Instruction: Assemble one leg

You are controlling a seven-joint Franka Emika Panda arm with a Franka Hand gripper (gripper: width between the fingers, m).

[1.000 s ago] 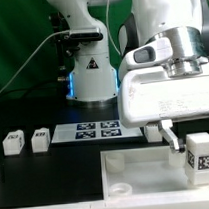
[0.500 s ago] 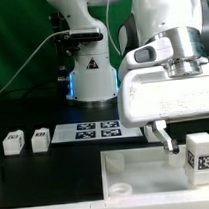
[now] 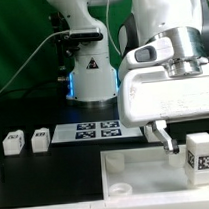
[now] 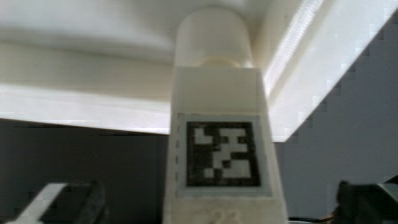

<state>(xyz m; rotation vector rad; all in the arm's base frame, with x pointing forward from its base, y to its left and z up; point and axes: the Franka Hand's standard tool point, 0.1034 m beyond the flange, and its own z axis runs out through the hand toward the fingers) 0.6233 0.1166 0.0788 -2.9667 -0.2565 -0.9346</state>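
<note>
A white leg with a square tag stands between my gripper's two dark fingers. A gap shows on each side of it, so the jaws are open around it. Its narrow far end meets the white tabletop. In the exterior view this leg stands at the right end of the tabletop, with one finger a little to its left. Two more legs stand on the black table at the exterior view's left.
The marker board lies flat behind the tabletop, in front of the arm's white base. My arm's large white wrist housing fills the exterior view's right. A round socket shows at the tabletop's near left corner.
The visible finger has drawn slightly away from the leg, towards the exterior view's left. The leg and the arm have stayed in place.
</note>
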